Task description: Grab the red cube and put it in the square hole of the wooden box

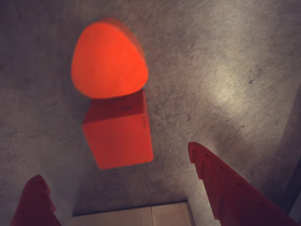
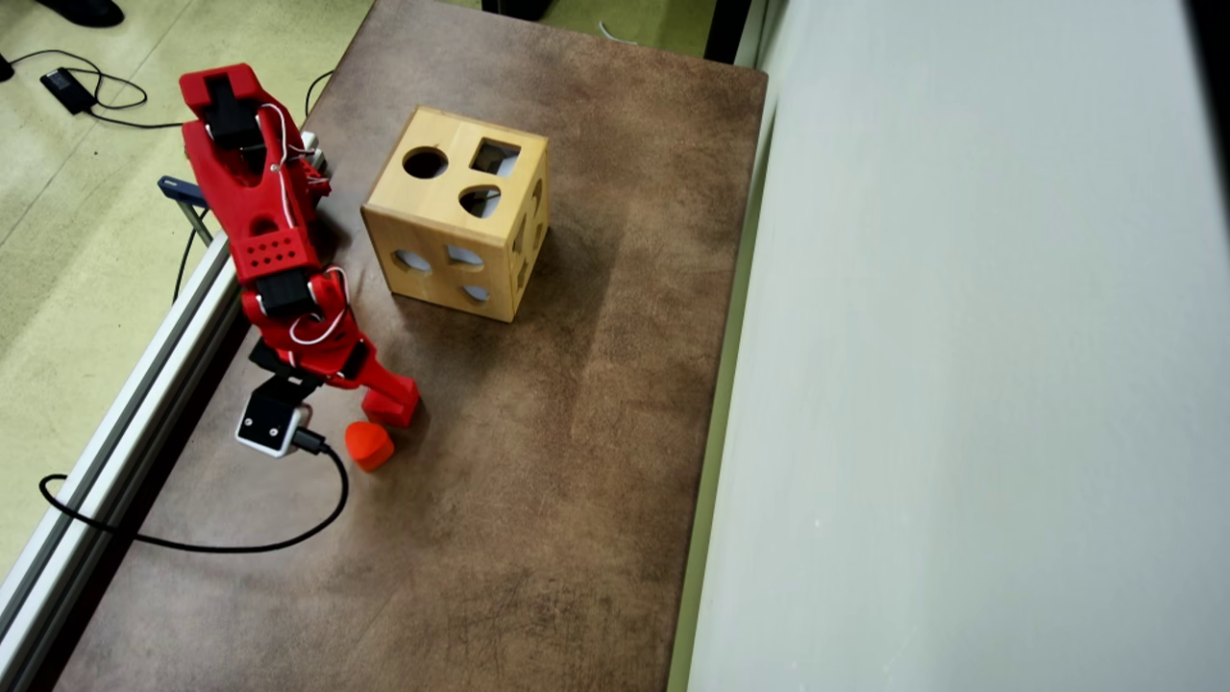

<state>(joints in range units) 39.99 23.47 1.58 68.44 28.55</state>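
Red cube (image 1: 120, 136) unlabelled, touching rounded-triangle block (image 1: 109, 60), beyond wide-open empty claw (image 1: 117, 188).

1. Overhead view: fixed camera high above, looking down on the whole brown surface (image 2: 538, 461), with the floor along its left edge and a pale wall on the right. Far off.
2. Wrist view: camera rides on the arm, looking down past the two red fingers (image 1: 225, 183) at the surface from close range; slightly blurred.
3. Shared area: the patch holding the rounded-triangle block (image 2: 368, 445) (image 1: 109, 60), beside the arm's tip.
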